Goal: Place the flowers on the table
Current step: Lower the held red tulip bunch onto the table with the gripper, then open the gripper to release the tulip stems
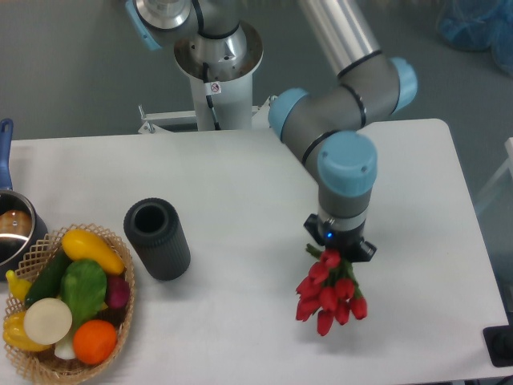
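Observation:
The flowers [329,295] are a small bunch of red tulip buds with short green stems. They hang from my gripper [337,250] over the right part of the white table [240,184], buds pointing toward the table's front edge. My gripper is seen from above and is shut on the stem end of the flowers; its fingers are hidden under the wrist. I cannot tell whether the buds touch the tabletop.
A black ribbed cylinder vase [156,238] lies left of centre. A wicker basket [120,321] of fruit and vegetables sits at the front left. A metal pot [12,228] with a blue handle is at the left edge. The robot base [215,72] stands behind the table.

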